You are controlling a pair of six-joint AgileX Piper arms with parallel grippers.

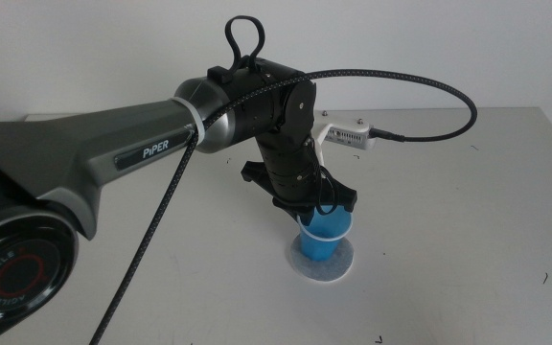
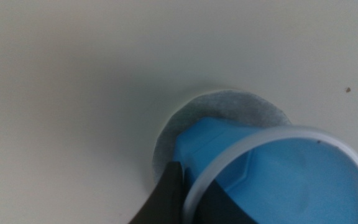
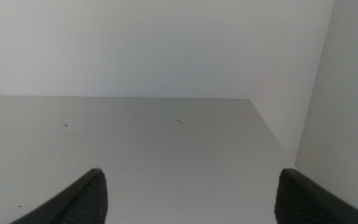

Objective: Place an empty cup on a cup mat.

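The blue cup (image 1: 326,236) stands tilted with its base over the round grey cup mat (image 1: 321,263), just right of the table's middle. Whether the base touches the mat cannot be told. My left gripper (image 1: 312,205) reaches in from the left and is shut on the cup's rim. In the left wrist view the cup (image 2: 278,177) is empty; one jaw of the left gripper (image 2: 191,204) is outside the wall and the other inside. The cup mat (image 2: 238,107) shows beyond the cup's base. My right gripper (image 3: 191,199) is open and holds nothing; it is out of the middle view.
The white table (image 1: 468,211) ends at a pale wall at the back. A black braided cable (image 1: 448,91) loops from the left arm's wrist over the table's far right. In the right wrist view, a wall (image 3: 347,93) borders the table (image 3: 166,149).
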